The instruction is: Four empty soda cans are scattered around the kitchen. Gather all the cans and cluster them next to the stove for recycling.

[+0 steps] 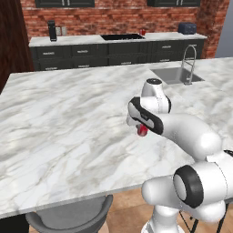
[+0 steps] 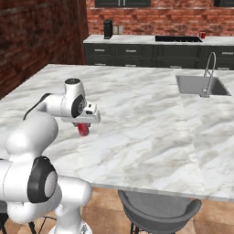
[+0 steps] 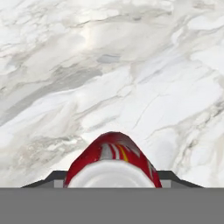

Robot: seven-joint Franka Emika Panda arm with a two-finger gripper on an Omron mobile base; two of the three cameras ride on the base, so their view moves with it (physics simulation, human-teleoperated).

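Observation:
A red soda can point(image 1: 142, 130) point(image 2: 83, 129) with pale markings hangs under the white hand, over the marble island counter point(image 1: 68, 123) point(image 2: 146, 123). My gripper point(image 1: 142, 129) point(image 2: 84, 127) point(image 3: 113, 177) is shut on this can. In the hand view the can point(image 3: 113, 157) stands between the two dark fingers point(image 3: 53, 177), silver top toward the camera. The stove point(image 1: 122, 37) point(image 2: 178, 39) is a black cooktop on the far back counter. A second red can point(image 1: 143, 32) point(image 2: 202, 35) stands just right of it.
A sink point(image 1: 169, 76) point(image 2: 194, 87) with a tall faucet point(image 1: 189, 63) point(image 2: 209, 73) is set into the island's far right. A grey stool point(image 1: 68, 218) point(image 2: 157, 212) sits at the island's near edge. On the back counter stand a dark canister point(image 1: 52, 30) point(image 2: 108, 29) and a toaster point(image 1: 187, 28).

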